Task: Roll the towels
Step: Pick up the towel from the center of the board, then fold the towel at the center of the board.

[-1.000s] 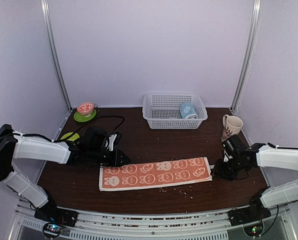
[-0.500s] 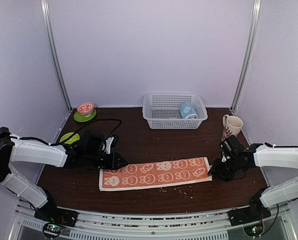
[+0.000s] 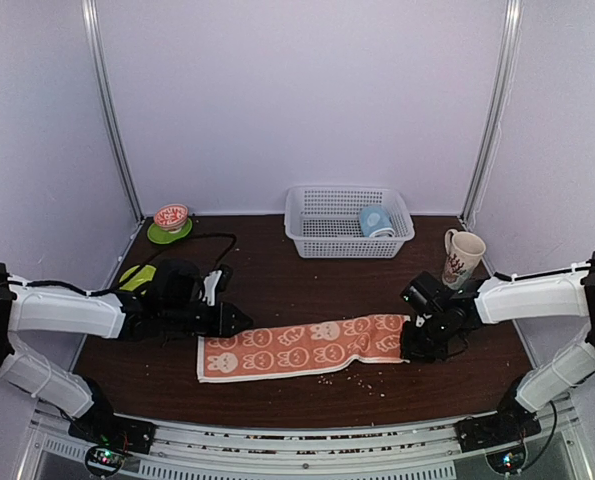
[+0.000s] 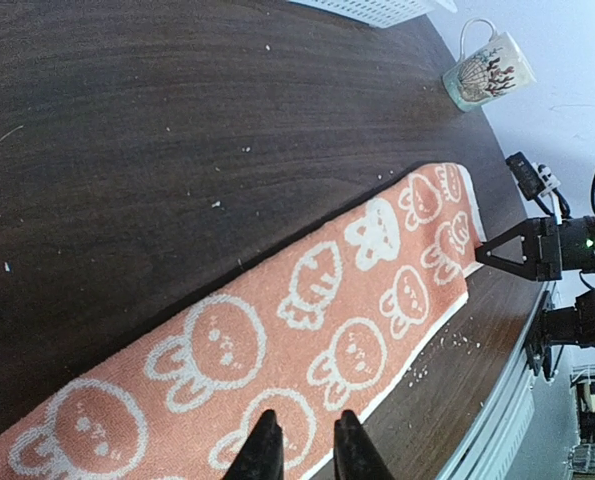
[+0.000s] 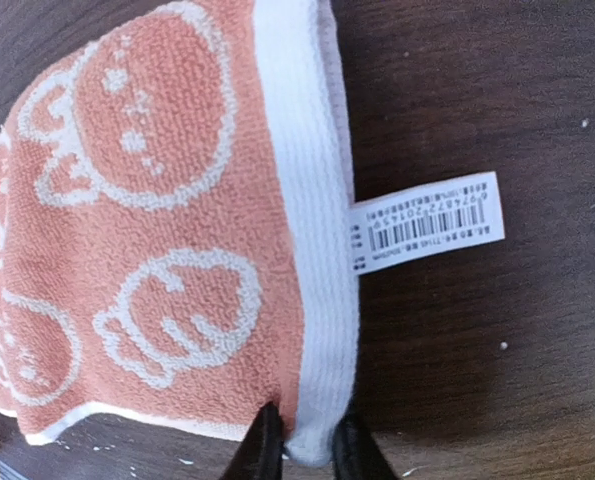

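Two claws at the towel's (image 3: 307, 347) ends.
Right claw (image 5: 305, 445) pinches its white-edged corner; left claw (image 4: 305, 450) sits narrow over the other end, grip unclear.

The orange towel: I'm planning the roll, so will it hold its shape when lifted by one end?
Probably floppy: the orange towel lies thin and flat, rippling where the right fingers pinch its hem. Its looped pile likely drags on the table rather than sliding.
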Available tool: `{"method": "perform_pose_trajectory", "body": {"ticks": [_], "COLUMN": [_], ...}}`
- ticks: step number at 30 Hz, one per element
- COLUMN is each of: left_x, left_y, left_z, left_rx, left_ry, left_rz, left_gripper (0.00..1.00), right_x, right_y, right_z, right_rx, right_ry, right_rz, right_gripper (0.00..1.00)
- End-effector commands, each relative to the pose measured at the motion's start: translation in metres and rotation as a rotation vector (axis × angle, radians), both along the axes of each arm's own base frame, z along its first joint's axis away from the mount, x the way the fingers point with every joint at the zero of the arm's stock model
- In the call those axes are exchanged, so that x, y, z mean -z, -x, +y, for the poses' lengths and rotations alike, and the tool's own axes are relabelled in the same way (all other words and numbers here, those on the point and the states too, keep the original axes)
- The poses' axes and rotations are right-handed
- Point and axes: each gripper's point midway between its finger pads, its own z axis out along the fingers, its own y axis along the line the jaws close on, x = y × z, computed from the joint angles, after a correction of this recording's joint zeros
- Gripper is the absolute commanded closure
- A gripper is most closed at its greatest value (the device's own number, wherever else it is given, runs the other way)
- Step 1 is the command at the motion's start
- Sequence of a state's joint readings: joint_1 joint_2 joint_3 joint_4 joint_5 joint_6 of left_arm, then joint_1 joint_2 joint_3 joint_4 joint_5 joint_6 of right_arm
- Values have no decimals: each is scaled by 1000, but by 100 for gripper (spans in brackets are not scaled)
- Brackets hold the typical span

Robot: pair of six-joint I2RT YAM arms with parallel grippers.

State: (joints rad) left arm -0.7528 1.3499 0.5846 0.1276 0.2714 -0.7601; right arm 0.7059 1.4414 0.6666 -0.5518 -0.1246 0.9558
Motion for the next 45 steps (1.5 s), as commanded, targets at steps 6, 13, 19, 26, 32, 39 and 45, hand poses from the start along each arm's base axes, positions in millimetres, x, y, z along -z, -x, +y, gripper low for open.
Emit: {"method": "perform_pose_trajectory", "body": {"ticks": [6, 13, 19, 26, 32, 39, 45], "left_x": [-12, -3, 23, 33, 23, 15, 2], "left_y": [3, -2, -4, -5, -5, 0, 5], "left_z": [2, 4, 8, 5, 12, 21, 40], "left_rx": [16, 1, -24, -33, -57, -84, -147], "left_ry": [25, -21, -101, -106, -111, -100, -102], "left_rz": [-55, -38, 31, 72, 53, 40, 9], "left_gripper": [81, 81, 81, 82, 82, 82, 84], "right_x": [19, -27, -73, -105, -140, -153, -150], "right_y": [40, 5, -21, -33, -39, -38, -27], "right_z": [-40, -67, -75, -45, -5, 59, 137], "right_rx": [76, 74, -14, -183, -278, -358, -519], "right_ry": [136, 247, 308, 188, 69, -1, -72], "right_rz": [76, -112, -263, -379, -465, -470, -462], "right_gripper": [100, 100, 100, 100, 100, 100, 100]}}
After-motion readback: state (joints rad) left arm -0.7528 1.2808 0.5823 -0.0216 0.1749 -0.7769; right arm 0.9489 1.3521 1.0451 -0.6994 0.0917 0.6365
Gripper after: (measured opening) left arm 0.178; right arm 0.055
